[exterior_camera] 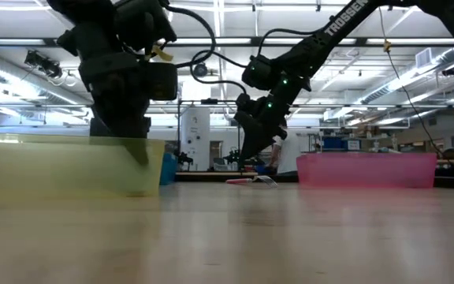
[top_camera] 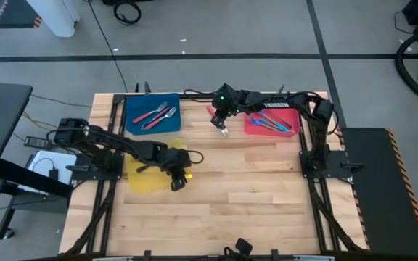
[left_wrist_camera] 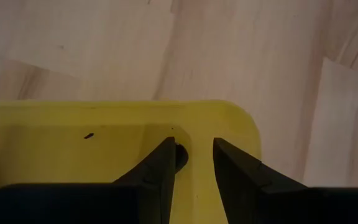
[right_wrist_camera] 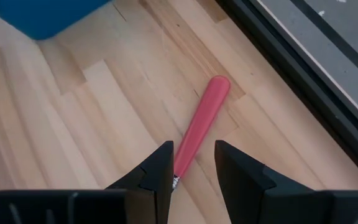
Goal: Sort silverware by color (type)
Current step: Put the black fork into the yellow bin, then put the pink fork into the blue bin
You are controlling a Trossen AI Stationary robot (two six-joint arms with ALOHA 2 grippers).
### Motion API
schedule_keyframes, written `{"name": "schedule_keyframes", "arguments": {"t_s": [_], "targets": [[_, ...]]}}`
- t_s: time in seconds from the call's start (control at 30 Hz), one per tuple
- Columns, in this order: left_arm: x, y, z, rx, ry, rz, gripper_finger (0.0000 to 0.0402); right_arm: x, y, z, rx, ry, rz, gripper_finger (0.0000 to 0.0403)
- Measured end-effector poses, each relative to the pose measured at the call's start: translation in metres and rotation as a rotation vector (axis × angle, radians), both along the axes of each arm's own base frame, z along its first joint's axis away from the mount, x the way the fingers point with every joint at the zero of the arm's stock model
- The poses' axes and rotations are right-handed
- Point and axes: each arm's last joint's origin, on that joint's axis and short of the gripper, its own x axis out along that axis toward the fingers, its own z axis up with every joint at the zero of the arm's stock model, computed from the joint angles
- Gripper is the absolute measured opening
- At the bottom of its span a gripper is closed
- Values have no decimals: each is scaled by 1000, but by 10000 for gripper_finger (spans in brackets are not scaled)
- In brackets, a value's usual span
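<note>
While our pale wooden table (top_camera: 252,181) stands in a wide hall with ceiling light strips, a red-handled fork (right_wrist_camera: 201,127) lies flat between the blue tray (top_camera: 152,114) and red tray (top_camera: 271,122), handle toward the table's far edge. Our right gripper (right_wrist_camera: 191,168) straddles it, narrowly parted; our left gripper (left_wrist_camera: 193,165), narrowly parted, sits in the yellow tray (left_wrist_camera: 73,134).

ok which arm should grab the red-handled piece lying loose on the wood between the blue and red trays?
Right. The right gripper hangs directly over the red-handled piece, jaws open astride it. The left gripper is at the yellow tray, far from it.
</note>
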Motion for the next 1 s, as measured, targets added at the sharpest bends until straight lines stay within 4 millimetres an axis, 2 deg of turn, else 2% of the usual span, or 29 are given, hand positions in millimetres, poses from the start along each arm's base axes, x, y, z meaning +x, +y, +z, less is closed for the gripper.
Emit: {"name": "schedule_keyframes", "arguments": {"t_s": [0.17, 0.4, 0.6, 0.73, 0.83, 1.0], "targets": [[-2, -11, 0, 1, 8, -41, 109, 0, 0, 0, 1, 2, 0, 126], [-14, -33, -4, -42, 114, -140, 109, 0, 0, 0, 3, 5, 0, 126], [-22, -37, -7, -37, 189, -139, 109, 0, 0, 0, 7, 0, -8, 126], [-21, -34, -4, 55, 154, -145, 109, 0, 0, 0, 4, -4, -6, 126], [-16, -29, 7, 106, 117, -138, 109, 0, -2, 0, 0, -11, -9, 126], [-8, -18, 41, 207, 54, -182, 109, -1, -6, -1, 26, -28, -51, 126]]}}
